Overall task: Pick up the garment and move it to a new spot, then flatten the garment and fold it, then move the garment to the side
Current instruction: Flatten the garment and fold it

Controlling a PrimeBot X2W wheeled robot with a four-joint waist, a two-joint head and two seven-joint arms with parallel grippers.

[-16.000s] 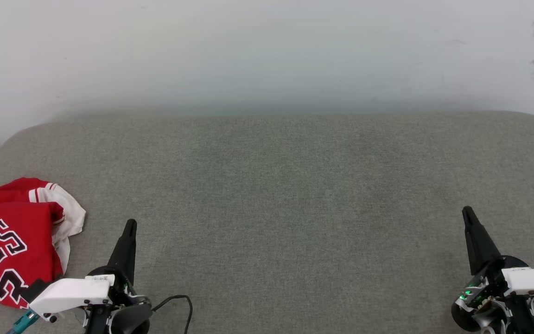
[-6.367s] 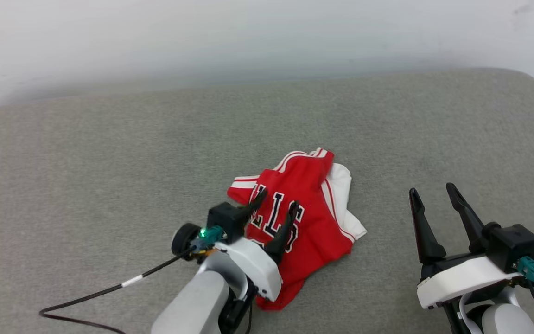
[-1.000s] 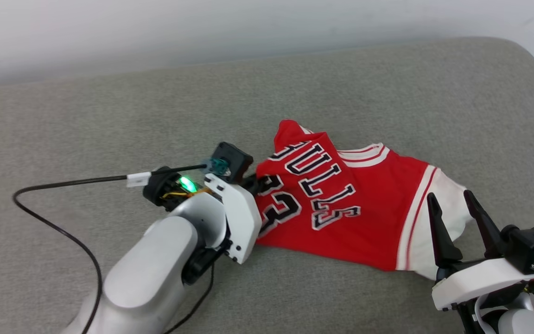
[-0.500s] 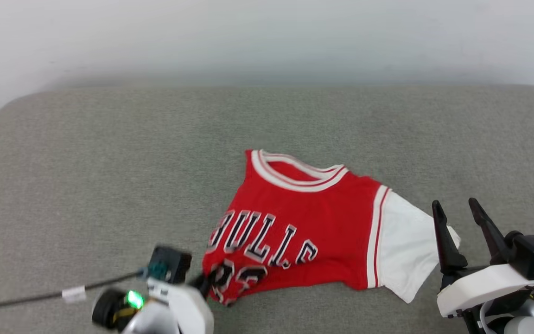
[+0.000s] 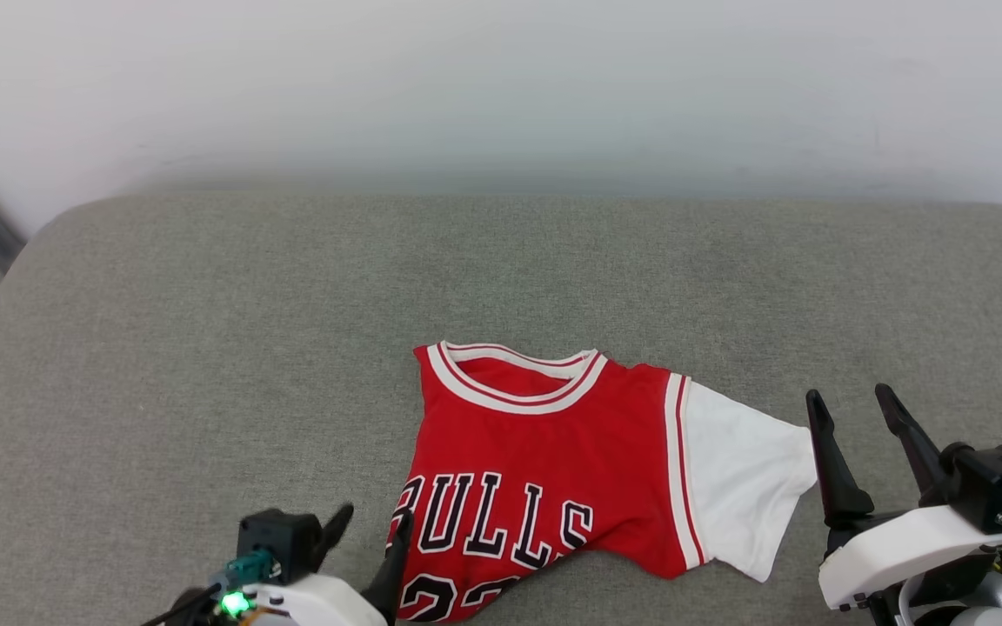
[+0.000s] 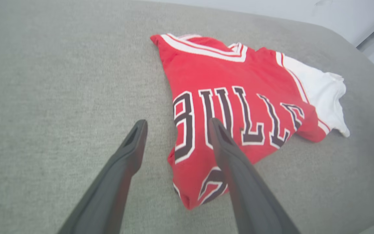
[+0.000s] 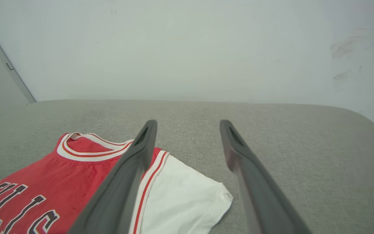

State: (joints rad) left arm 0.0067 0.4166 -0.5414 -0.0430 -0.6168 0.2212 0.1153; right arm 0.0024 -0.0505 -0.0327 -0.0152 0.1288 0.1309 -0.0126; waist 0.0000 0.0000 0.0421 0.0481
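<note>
grey cushion fabric (image 5: pixel 205 348) is spread under everything. nearest, at seven o'clock, the left gripper (image 5: pixel 375 515) is held spread, one finger seen over the near edge of the garment (image 5: pixel 544 443). at four o'clock the right gripper (image 5: pixel 847 396) is spread, empty, beside the white sleeve (image 5: pixel 740 474). the garment is laid print-up at centre, collar toward twelve.

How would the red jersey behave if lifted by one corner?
Probably floppy: the garment lies limp, its lower edge rumpled and folded under. Likely light, thin fabric; the white sleeve would dangle. It may drag rather than slide on the textured grey cushion.
</note>
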